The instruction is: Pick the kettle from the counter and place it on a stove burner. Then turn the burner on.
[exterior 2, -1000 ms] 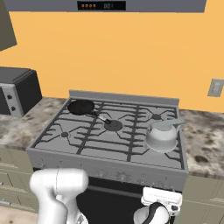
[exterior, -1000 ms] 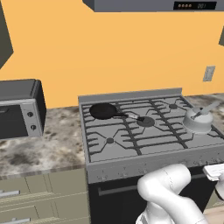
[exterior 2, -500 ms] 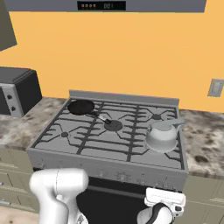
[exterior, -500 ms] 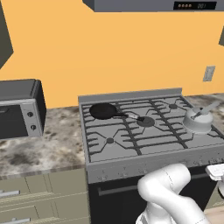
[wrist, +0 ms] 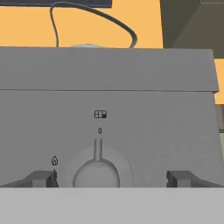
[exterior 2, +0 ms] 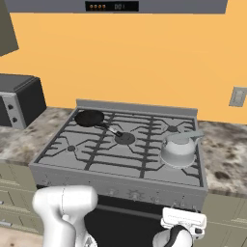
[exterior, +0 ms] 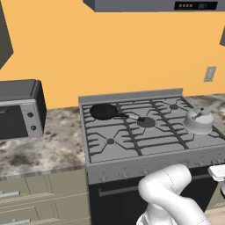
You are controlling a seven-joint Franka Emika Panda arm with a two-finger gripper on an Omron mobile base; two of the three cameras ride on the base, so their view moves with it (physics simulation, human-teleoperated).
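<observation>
The silver kettle stands upright on the stove's front right burner, which it hides. The speckled counter flanks the stove on both sides. My gripper is open, low in front of the stove's grey control panel. Its two dark fingertips straddle a round grey knob without touching it. The knob's pointer stands upright toward the "0" mark. In the right base view the white hand hangs below the stove's front edge, under the kettle.
A black frying pan sits on the back left burner. Its handle reaches over the centre burner. A microwave stands on the left counter, with a wall outlet at the right.
</observation>
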